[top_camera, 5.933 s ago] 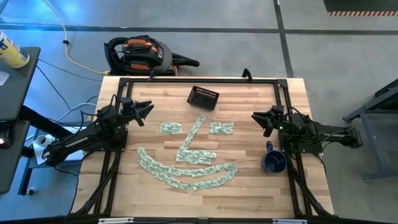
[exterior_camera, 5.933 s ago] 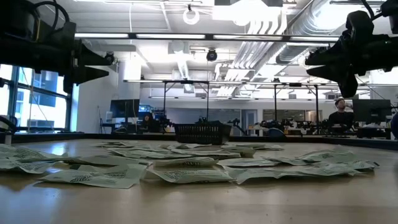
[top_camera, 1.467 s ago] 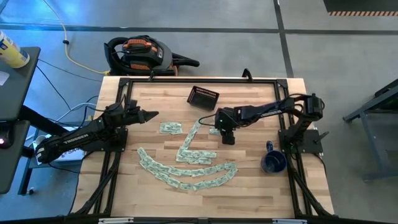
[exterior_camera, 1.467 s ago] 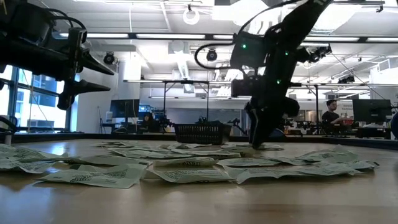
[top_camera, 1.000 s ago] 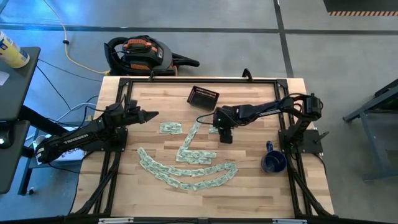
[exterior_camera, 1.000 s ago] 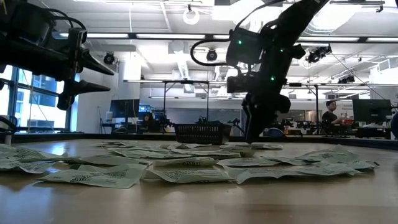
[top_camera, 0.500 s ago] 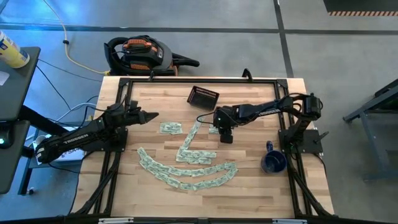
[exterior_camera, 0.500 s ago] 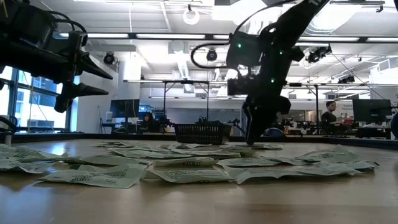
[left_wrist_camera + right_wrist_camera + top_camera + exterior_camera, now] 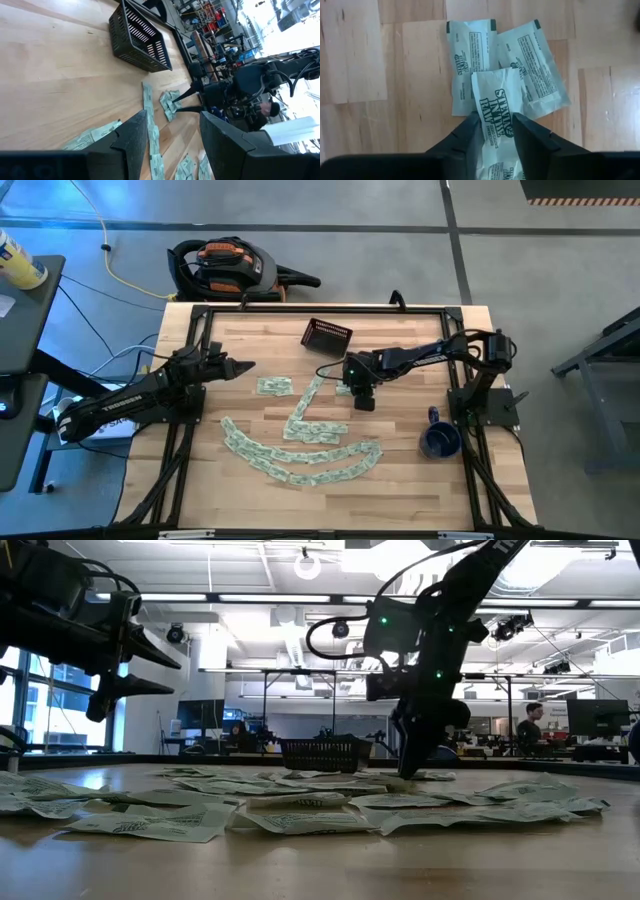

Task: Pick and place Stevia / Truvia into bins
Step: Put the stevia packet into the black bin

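Many pale green and white Stevia sachets lie flat in curved rows on the wooden table. A small group of them lies under my right gripper, which points down near the table's middle and is closing on one sachet. The dark slatted basket stands at the far side, left of that gripper and apart from it. My left gripper hovers open over the table's left part, above the sachets, touching nothing. My right gripper is closing on one Stevia sachet from above, pointing down. Its two fingers close on the long sides of the sachet's end nearest them. The sachet's other end overlaps two sachets that lie flat; whether it rests on them I cannot tell.
A dark blue mug stands by the table's right edge, near my right arm's base. Bare wood lies between the basket and the sachet rows, and along the far left. The black frame rails run along the table's edges.
My right gripper has come down close to the table surface and moved toward the table's left, to over a small group of sachets. My left gripper has dipped slightly.
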